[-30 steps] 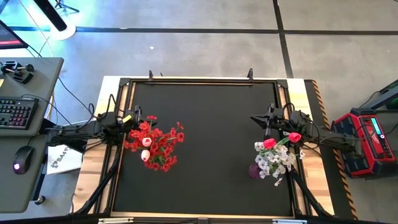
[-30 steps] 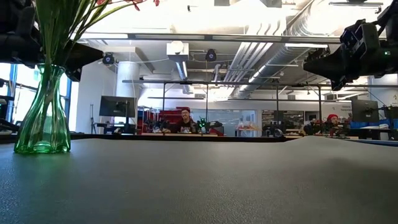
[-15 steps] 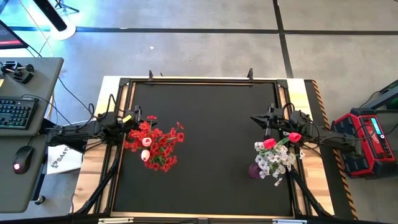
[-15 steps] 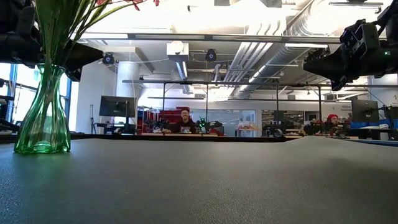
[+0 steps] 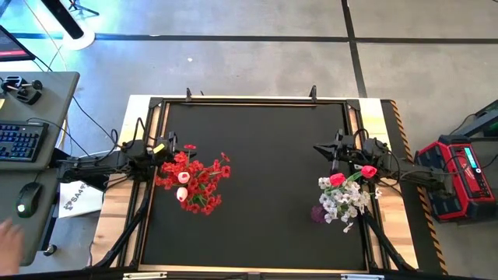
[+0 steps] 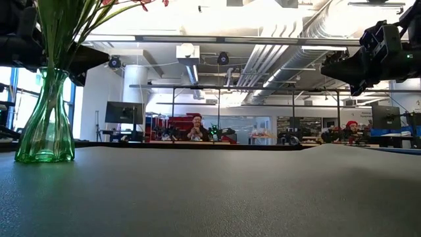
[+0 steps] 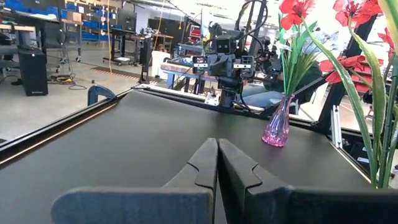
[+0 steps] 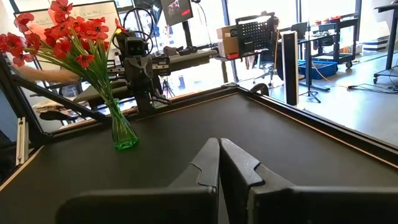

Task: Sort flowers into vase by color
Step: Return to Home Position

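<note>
Flowers: none lie loose on the black table point(image 5: 264, 148); every sprig I can see stands in one of two vases.
Desk at far left: a person's hand point(image 5: 8, 232) shows near the mouse point(image 5: 29, 199), well apart from both arms.
Left gripper point(image 5: 170, 147): over the table's left edge, just beside the red bunch. In its wrist view the fingers point(image 7: 203, 167) are pressed flat together with nothing between them.
Green vase point(image 6: 45, 120): upright, left of centre, holding the red blossoms point(image 5: 199, 176) with a pale bud point(image 5: 184, 176) among them.
Purple vase point(image 5: 317, 212): upright on the right side, carrying the white-grey blossoms point(image 5: 344, 201) and two red-pink rosebuds point(image 5: 337, 179).
Right gripper point(image 5: 331, 152): near the right edge, close to the rosebuds. Its fingers point(image 8: 205, 167) are closed tight and empty.
Step in hand: parking the arms, I'd say, since the sorting looks finished.
Doing it well: draw each arm away from its own bouquet, because the blossoms spread wide close to the wrists. Go slowly and keep the jaws closed so that no stem catches. These vases look narrow and top-heavy, and a brush against the stems could tip one over.
</note>
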